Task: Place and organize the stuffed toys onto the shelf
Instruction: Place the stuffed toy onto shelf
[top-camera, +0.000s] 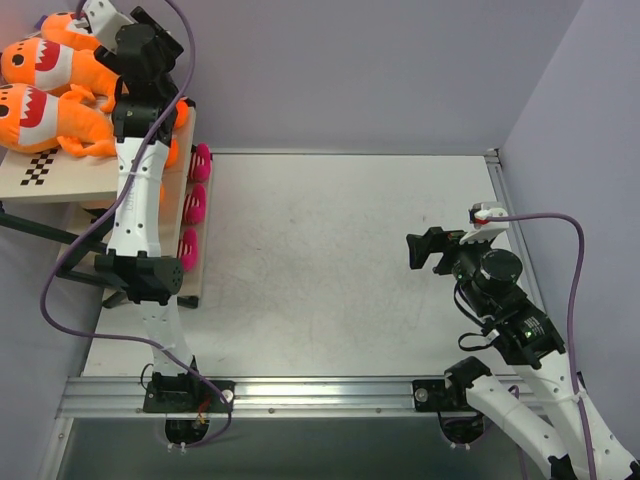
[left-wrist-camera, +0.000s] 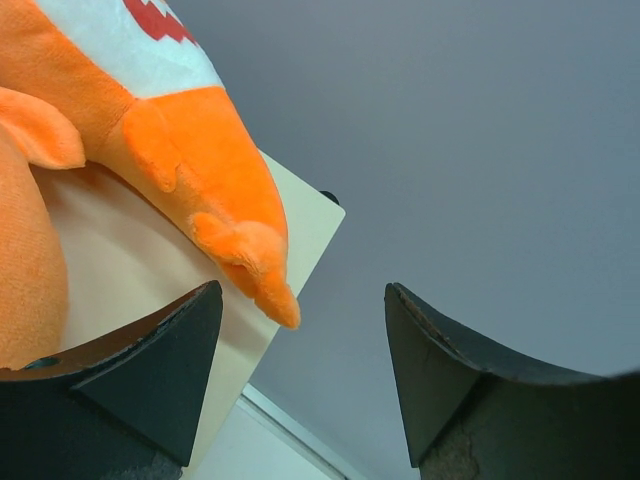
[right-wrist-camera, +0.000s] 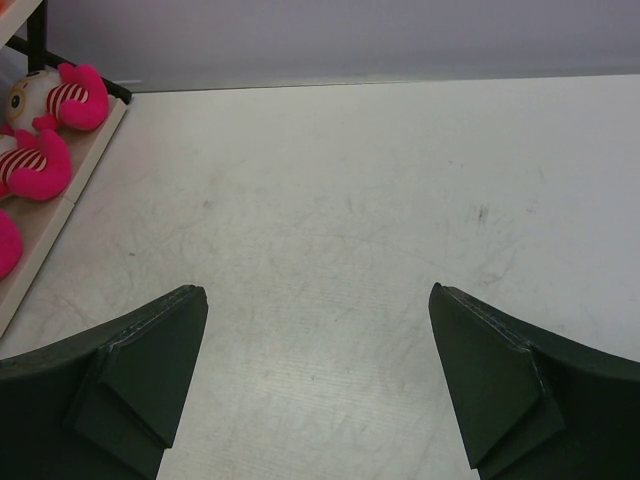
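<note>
Three orange sharks (top-camera: 45, 112) with white toothy mouths lie on the shelf's top board (top-camera: 70, 178) at the far left. Three pink-and-white striped dolls (top-camera: 196, 205) sit in a row on a lower board. My left gripper (top-camera: 95, 15) is raised over the back of the top board, open and empty. In the left wrist view (left-wrist-camera: 302, 290) a shark's orange tail (left-wrist-camera: 245, 245) lies on the cream board (left-wrist-camera: 130, 270) just above my left finger. My right gripper (top-camera: 425, 248) hovers open and empty over the table (right-wrist-camera: 318, 290). The pink dolls (right-wrist-camera: 65, 98) show at that view's left edge.
The white table (top-camera: 340, 250) has a metal rail (top-camera: 300, 395) along its near edge. Grey-purple walls stand behind and to the right. The shelf's black frame (top-camera: 40, 235) juts out at the left. A purple cable (top-camera: 70, 260) loops beside the left arm.
</note>
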